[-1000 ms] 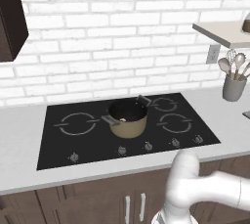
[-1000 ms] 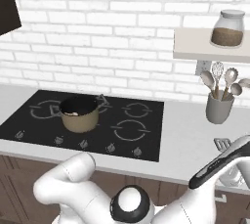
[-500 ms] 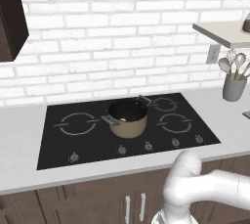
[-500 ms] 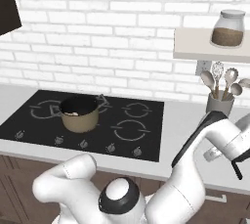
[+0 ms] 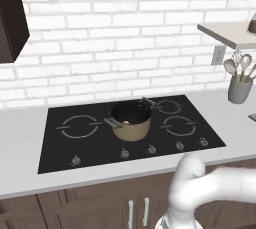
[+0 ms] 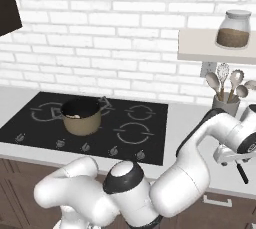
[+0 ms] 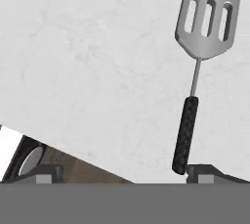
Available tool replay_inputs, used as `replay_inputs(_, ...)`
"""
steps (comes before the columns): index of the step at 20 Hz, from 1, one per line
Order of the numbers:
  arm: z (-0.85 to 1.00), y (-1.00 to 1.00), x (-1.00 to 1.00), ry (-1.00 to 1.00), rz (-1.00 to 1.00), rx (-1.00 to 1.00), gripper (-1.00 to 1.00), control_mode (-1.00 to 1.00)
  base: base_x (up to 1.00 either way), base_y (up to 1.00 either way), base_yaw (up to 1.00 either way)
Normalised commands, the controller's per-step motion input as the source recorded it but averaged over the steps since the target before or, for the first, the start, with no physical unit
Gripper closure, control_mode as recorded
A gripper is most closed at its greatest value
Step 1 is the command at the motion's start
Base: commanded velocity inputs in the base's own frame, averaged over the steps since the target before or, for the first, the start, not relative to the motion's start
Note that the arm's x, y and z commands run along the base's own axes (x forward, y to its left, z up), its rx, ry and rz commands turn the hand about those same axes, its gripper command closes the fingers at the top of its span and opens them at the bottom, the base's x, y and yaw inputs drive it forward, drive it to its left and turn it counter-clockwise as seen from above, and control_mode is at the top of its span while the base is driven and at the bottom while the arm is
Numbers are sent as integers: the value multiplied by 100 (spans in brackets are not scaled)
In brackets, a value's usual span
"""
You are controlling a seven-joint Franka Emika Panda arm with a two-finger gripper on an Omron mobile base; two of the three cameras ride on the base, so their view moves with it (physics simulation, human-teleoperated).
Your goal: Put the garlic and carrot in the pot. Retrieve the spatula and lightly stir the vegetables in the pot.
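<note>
Jaws wide, nothing held — my gripper (image 7: pixel 119 171) hovers over the spatula (image 7: pixel 197 66) lying flat on the counter (image 7: pixel 88 61). Grip (image 7: pixel 185 135) sits off to one side; I'd centre over it, drop straight, then close. Pot (image 5: pixel 131 121) waits on the hob.

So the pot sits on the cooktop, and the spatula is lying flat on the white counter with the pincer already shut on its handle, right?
Not quite. The pincer is open and holds nothing; the hand view shows the spatula lying free on the white counter, its black handle ending near one fingertip. The pot does sit on the cooktop.
</note>
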Motion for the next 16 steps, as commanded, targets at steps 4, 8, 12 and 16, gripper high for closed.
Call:
replay_inputs(4,-8,-21,0,27,-10,0,-100,-100,0,0,0)
replay_inputs(8,-32,-3,0,13,0,0,-100,-100,0,0,0)
replay_inputs(12,-28,-11,0,4,0,0,-100,-100,0,0,0)
replay_inputs(16,-11,0,0,-1,6,0,-100,-100,0,0,0)
